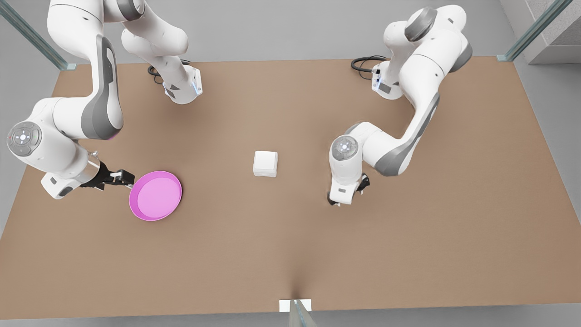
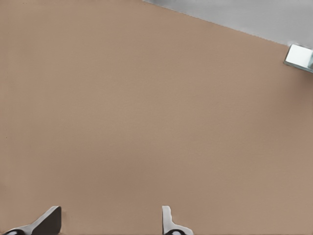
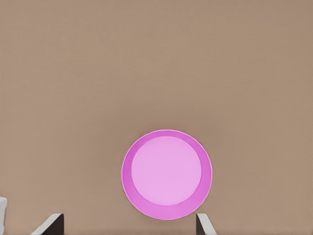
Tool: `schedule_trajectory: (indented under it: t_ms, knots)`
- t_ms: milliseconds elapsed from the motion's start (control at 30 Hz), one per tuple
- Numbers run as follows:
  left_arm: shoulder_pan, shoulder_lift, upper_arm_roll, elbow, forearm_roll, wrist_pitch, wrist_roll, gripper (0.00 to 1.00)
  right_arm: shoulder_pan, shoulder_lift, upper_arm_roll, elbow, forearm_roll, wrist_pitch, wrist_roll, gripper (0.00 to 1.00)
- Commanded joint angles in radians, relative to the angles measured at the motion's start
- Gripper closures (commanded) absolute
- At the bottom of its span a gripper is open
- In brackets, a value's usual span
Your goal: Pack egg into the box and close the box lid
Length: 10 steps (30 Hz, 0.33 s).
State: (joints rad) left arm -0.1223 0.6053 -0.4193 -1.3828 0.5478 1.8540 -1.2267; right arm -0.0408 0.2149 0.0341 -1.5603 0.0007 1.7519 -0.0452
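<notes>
The box (image 1: pixel 265 163) is a small white squarish carton in the middle of the table, and its box lid (image 1: pixel 265 160) lies flat down on it. The egg is hidden or out of view. My right gripper (image 1: pixel 127 178) hangs at the front view's left, beside the rim of a pink round plate (image 1: pixel 155 195). In the right wrist view the right gripper (image 3: pixel 128 225) is open and holds nothing, with the pink plate (image 3: pixel 167 174) just beyond it. My left gripper (image 1: pixel 346 196) points down at the front view's right, well apart from the box. The left gripper (image 2: pixel 107 223) is open over bare table.
The brown table (image 1: pixel 408 236) stretches wide around the box. Both arm bases (image 1: pixel 184 88) stand at its far edge. A metal post foot (image 2: pixel 299 57) marks a table corner. A white bracket (image 1: pixel 295 305) sits at the near edge.
</notes>
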Motion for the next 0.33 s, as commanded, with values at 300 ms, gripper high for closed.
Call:
schedule_trajectory:
  t_ms: [300]
  knots:
    - [-0.027, -0.438, 0.429, -0.19, -0.569, -0.159, 1.259, 0.0, -0.008, 0.003, 0.0, 0.0, 0.001, -0.003, -0.038, 0.0]
